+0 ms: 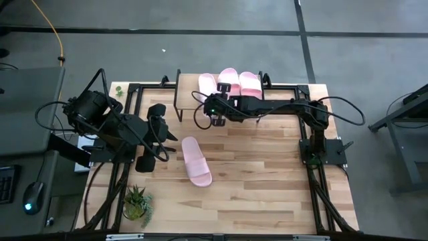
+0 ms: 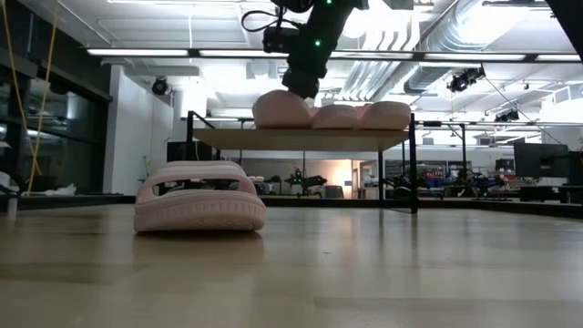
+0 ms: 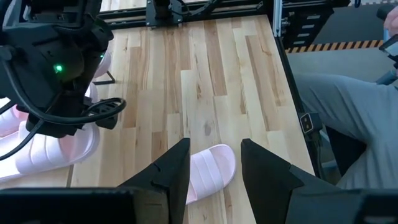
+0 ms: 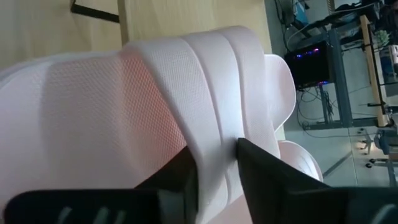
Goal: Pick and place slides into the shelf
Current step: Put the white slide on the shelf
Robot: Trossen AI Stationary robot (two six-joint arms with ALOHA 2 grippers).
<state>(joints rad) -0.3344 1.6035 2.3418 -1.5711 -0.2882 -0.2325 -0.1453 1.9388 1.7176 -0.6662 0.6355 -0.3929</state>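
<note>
Three pale pink slides (image 1: 229,82) lie side by side on the shelf (image 1: 187,86) at the table's far edge. My right gripper (image 1: 223,89) reaches in from the right over the leftmost of them (image 2: 282,109), shut on its strap. Another slide (image 1: 195,161) lies flat on the tabletop, sole down, near the middle. My left gripper (image 3: 214,167) hangs open high above that slide (image 3: 211,163), at the table's left, touching nothing. My right gripper pinches a raised rib of the ribbed strap (image 4: 214,134) of the leftmost slide between its two fingers (image 4: 180,177). The fingers slant down from above and from the table's right side. The slide rests with its sole on the shelf's plank top (image 2: 301,137).
A small potted plant (image 1: 137,202) stands at the table's near left corner. The shelf's thin black legs (image 2: 413,173) stand on the tabletop. A person in grey (image 3: 348,118) is beside the table's near edge. Bare wood lies to the right of the loose slide.
</note>
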